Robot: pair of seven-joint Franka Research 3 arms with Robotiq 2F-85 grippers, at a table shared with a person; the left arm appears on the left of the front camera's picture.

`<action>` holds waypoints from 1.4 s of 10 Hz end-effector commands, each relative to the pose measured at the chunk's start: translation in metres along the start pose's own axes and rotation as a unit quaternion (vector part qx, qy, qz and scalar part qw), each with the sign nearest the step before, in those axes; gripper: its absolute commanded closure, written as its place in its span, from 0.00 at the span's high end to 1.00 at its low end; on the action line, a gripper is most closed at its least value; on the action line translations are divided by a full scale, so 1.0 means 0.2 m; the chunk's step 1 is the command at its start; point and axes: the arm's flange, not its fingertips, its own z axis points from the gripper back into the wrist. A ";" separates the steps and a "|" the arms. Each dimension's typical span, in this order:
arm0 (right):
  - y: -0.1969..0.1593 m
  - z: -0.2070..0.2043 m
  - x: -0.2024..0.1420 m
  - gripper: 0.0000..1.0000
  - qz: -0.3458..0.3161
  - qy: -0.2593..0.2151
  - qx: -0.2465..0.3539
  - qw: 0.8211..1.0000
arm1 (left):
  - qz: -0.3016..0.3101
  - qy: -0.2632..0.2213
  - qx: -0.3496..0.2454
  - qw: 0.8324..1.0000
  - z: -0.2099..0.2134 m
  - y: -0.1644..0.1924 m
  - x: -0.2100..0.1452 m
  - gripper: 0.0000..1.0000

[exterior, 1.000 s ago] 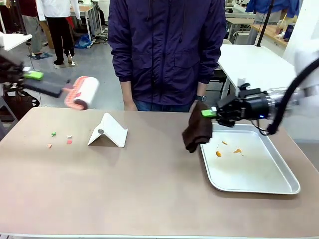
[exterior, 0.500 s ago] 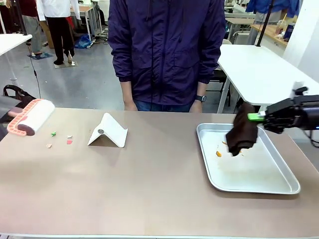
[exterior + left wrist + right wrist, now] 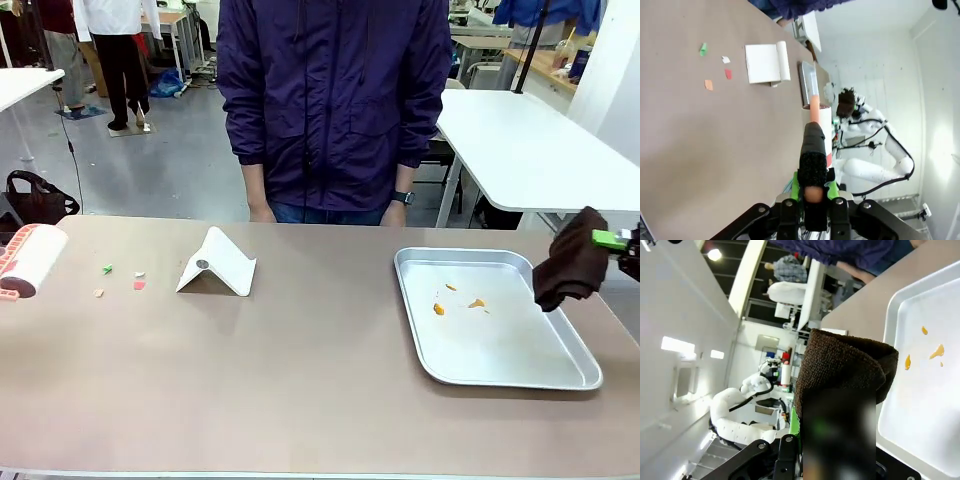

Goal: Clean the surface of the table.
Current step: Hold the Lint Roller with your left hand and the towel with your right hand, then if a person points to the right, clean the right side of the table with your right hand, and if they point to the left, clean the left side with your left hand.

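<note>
The brownish-tan table (image 3: 300, 380) carries a few small coloured scraps (image 3: 138, 284) near its left end. A lint roller (image 3: 27, 260) with a pink frame hangs at the table's left edge. In the left wrist view my left gripper (image 3: 812, 194) is shut on the roller's black handle (image 3: 813, 150), above the table (image 3: 705, 150). My right gripper (image 3: 612, 242) is shut on a dark brown cloth (image 3: 570, 268) that hangs over the right rim of the silver tray (image 3: 500, 360). The cloth (image 3: 840, 375) hides the right fingers in the right wrist view.
A white folded card stand (image 3: 218, 262) sits left of centre. Orange crumbs (image 3: 440, 308) lie in the tray. A person in a dark purple jacket (image 3: 335, 100) stands at the far side, hands behind the table's edge. A white table (image 3: 520, 140) stands at the back right.
My right gripper carried the cloth rightward from the table's middle across the tray to its right rim. My left arm drew the roller down and left to the table's edge.
</note>
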 end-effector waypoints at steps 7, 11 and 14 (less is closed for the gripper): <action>0.05 -0.05 0.03 0.00 -0.005 0.004 -0.013 1.000 | -0.011 0.025 0.010 1.000 -0.01 -0.05 0.02 0.00; 0.05 -0.05 0.03 0.00 -0.005 0.004 -0.013 1.000 | -0.011 0.025 0.010 1.000 -0.01 -0.05 0.02 0.00; 0.05 -0.05 0.03 0.00 -0.005 0.004 -0.013 1.000 | -0.011 0.025 0.010 1.000 -0.01 -0.05 0.02 0.00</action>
